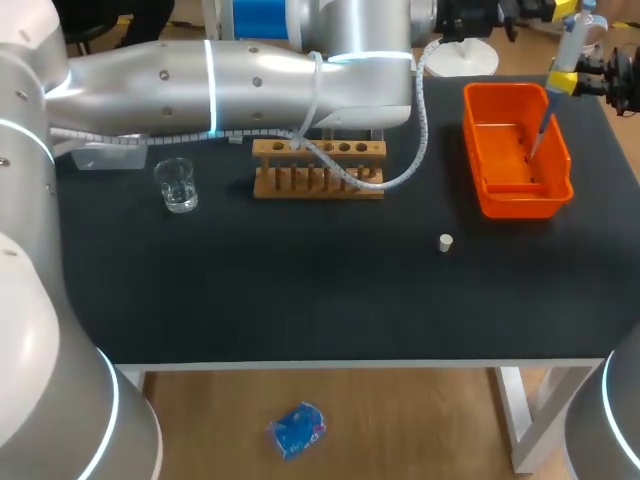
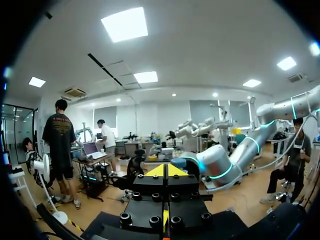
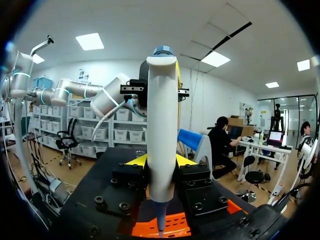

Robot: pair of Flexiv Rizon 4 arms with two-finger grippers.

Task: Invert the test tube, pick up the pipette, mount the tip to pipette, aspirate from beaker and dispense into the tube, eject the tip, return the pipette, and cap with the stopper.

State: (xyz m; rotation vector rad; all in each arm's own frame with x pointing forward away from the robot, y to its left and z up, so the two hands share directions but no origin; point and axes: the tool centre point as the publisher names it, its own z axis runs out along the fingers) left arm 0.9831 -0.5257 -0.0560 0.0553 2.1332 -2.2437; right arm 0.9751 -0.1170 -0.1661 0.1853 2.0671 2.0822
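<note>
right wrist view | pipette (image 3: 162, 130) white, upright | clamped in right gripper (image 3: 161, 161)

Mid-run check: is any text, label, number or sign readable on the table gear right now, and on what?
None readable.
The pipette: no legible print on its white body.
The beaker: any marks too small to read.
The wooden rack, orange bin, stopper: no markings visible.
</note>
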